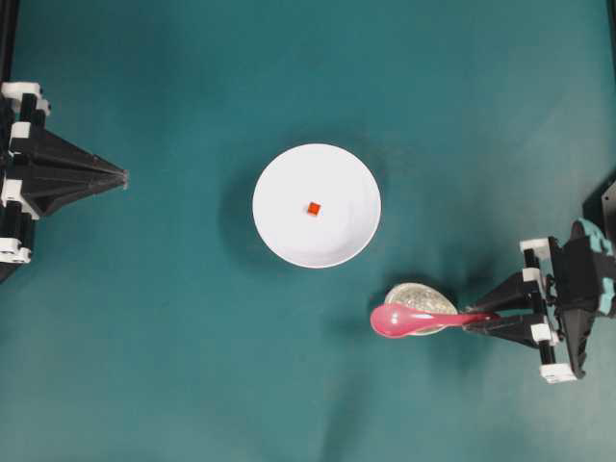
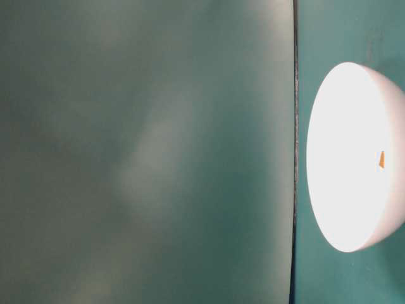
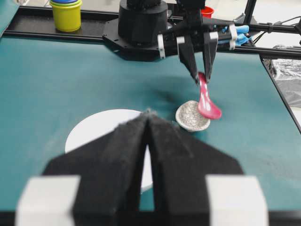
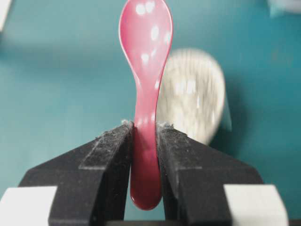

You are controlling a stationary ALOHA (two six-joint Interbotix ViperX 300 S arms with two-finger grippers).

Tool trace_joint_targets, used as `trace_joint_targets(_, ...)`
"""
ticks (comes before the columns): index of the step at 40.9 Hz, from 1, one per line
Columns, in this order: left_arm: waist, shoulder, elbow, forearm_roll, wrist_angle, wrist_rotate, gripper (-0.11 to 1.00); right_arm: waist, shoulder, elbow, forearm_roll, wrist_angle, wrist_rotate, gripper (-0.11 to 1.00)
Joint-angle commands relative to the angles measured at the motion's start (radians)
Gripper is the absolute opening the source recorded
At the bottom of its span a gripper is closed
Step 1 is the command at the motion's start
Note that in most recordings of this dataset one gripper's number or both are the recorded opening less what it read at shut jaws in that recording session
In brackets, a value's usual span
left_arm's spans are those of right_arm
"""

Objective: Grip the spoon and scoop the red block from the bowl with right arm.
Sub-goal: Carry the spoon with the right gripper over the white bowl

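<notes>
One red block (image 1: 314, 208) in white bowl (image 1: 279, 226), speckled dish (image 1: 421, 296)

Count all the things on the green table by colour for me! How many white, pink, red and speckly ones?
White: 1, the bowl
Pink: 1, the spoon, held just above the table
Red: 1, the red block, inside the bowl
Speckled cream: 1, the small dish
Total: 4
</notes>
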Motion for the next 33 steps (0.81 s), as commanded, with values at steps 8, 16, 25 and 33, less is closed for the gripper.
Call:
trace_joint_targets(8, -0.002, 0.008, -0.028, 0.003, -0.005, 0.0, 0.0, -0.143, -0.179, -0.074, -0.002, 0.066, -0.149, 0.24)
trace_joint_targets(16, -0.002, 0.008, -0.028, 0.003, -0.005, 0.0, 0.0, -0.318, -0.316, -0.158, -0.002, 0.293, -0.264, 0.24)
trace_joint_targets(25, -0.002, 0.008, -0.028, 0.002, -0.005, 0.0, 0.0, -0.565, -0.413, -0.314, -0.002, 0.67, -0.301, 0.24)
trace_joint_targets(33, -0.002, 0.008, -0.028, 0.002, -0.005, 0.002, 0.0, -0.752, -0.393, -0.46, -0.003, 1.028, -0.299, 0.24)
